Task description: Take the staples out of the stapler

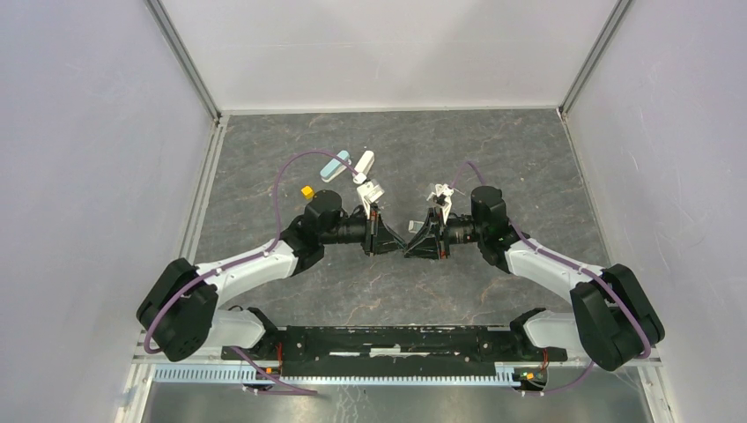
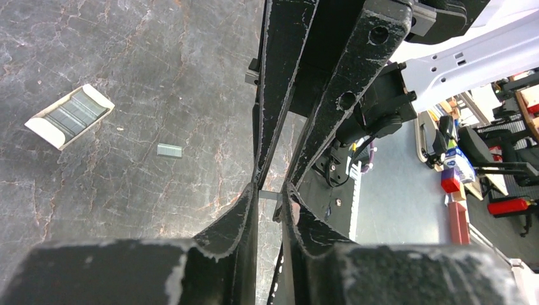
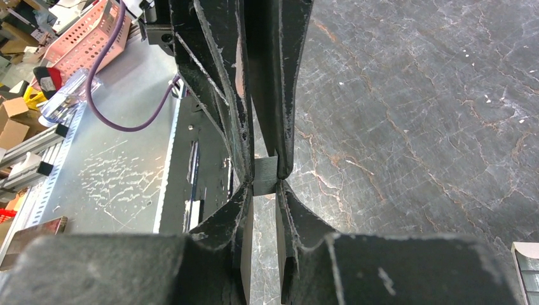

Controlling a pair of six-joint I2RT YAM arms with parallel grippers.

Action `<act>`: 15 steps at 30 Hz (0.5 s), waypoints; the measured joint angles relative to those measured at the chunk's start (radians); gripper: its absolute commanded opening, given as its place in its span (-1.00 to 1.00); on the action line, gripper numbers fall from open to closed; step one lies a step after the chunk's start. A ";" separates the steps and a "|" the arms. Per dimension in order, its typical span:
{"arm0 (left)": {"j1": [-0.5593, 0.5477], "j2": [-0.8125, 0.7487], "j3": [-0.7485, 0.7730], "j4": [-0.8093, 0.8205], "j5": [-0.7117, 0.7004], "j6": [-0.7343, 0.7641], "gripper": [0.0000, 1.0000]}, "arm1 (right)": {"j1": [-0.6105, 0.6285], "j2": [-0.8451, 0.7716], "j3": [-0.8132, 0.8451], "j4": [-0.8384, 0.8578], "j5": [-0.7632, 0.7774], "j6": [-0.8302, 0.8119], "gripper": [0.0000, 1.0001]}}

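My left gripper [image 1: 395,244] and right gripper [image 1: 414,248] meet tip to tip above the middle of the table. Both are shut on one short grey strip of staples, seen in the left wrist view [image 2: 269,194] and the right wrist view [image 3: 266,175]. A box of staples [image 2: 70,116], stubby with white ends and a grey middle, lies on the table beyond the grippers; it also shows in the top view [image 1: 440,192] and at the corner of the right wrist view [image 3: 526,267]. A small loose piece of staples [image 2: 170,150] lies near it.
A teal stapler [image 1: 335,166], a longer white stapler [image 1: 363,161] and a small yellow cube [image 1: 307,191] lie behind the left wrist. White walls enclose the grey marbled table [image 1: 528,167]. A black rail [image 1: 388,344] runs along the near edge.
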 measured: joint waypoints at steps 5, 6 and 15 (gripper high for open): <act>0.000 0.001 0.000 0.000 0.001 0.001 -0.81 | 0.000 0.000 0.000 -0.004 0.001 0.000 -0.74; 0.000 0.001 0.000 0.000 0.001 0.001 -0.81 | 0.000 0.000 0.000 -0.004 0.001 0.000 -0.67; 0.000 -0.016 -0.019 0.060 -0.007 -0.011 -0.82 | 0.002 -0.003 0.002 -0.001 -0.026 -0.001 0.28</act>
